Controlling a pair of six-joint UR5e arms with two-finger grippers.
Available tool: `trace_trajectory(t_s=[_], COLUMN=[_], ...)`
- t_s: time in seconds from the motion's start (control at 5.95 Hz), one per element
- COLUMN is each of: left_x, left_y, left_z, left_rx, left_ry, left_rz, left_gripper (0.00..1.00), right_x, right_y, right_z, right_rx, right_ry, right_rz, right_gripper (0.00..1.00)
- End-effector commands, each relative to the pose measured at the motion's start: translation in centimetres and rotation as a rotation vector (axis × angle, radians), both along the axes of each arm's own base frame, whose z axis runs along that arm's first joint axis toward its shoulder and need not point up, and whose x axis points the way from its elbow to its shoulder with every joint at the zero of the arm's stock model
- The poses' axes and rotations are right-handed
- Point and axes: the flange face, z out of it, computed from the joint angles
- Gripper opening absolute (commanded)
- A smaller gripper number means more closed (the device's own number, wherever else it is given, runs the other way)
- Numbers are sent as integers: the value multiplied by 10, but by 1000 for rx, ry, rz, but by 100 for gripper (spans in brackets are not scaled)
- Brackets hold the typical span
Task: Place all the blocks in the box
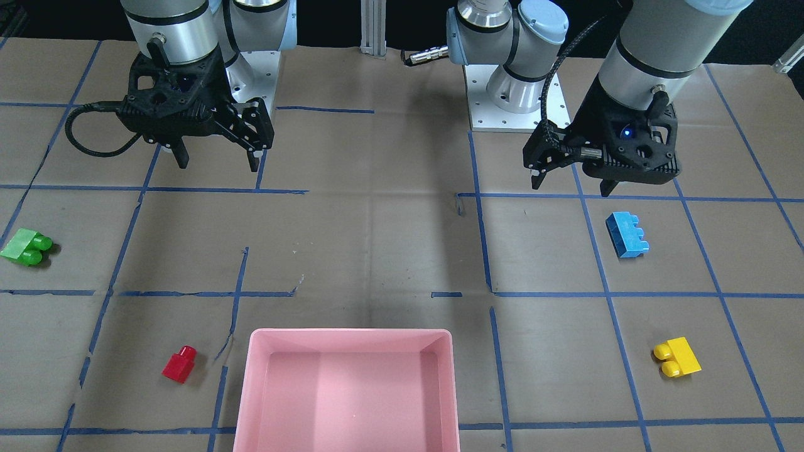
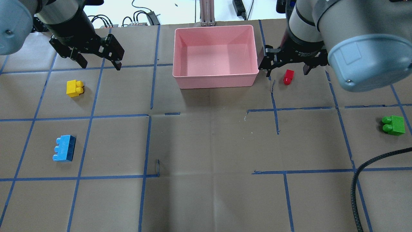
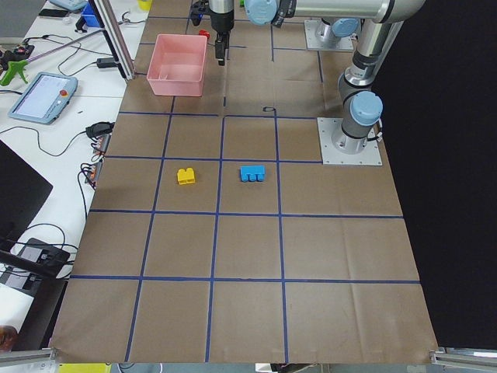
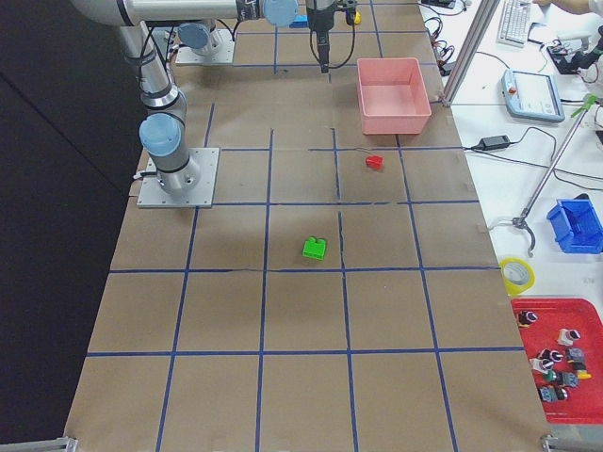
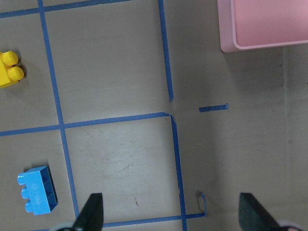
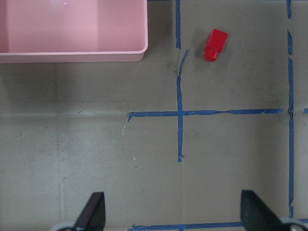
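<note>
All bricks lie on the brown table, outside the empty pink box (image 2: 215,80). The box also shows in the front view (image 1: 348,336). The red brick (image 2: 288,77) lies just right of the box and shows in the right wrist view (image 6: 214,44). The green brick (image 2: 394,125) lies far right. The yellow brick (image 2: 74,88) and the blue brick (image 2: 64,148) lie on the left; both show in the left wrist view, yellow (image 5: 9,70) and blue (image 5: 37,190). My left gripper (image 2: 100,66) and my right gripper (image 2: 287,72) hang open and empty, high above the table.
Both arm base plates (image 1: 518,100) stand at the robot's edge of the table. An aluminium post (image 2: 207,13) and cables lie beyond the box. A side bench holds a teach pendant (image 3: 43,97). Blue tape lines grid the table.
</note>
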Motion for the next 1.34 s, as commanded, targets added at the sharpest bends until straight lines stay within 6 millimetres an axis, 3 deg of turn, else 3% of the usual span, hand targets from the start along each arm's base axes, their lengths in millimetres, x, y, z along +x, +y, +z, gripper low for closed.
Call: trace_trajectory(t_s=[0.0, 0.84, 1.01, 1.18], left_x=[0, 3, 38, 129], left_y=[2, 1, -4, -11], left_z=[3, 5, 11, 11], left_rx=[-6, -14, -27, -24], left_ry=[-1, -10, -22, -29], left_rz=[1, 1, 43, 77], left_gripper=[100, 100, 100, 100], right_x=[-1, -2, -3, -13], right_y=[2, 1, 0, -3], right_z=[3, 2, 1, -4], right_rx=[-7, -5, -3, 5], right_ry=[9, 6, 3, 8], right_rz=[0, -5, -8, -21], right_gripper=[100, 100, 100, 100])
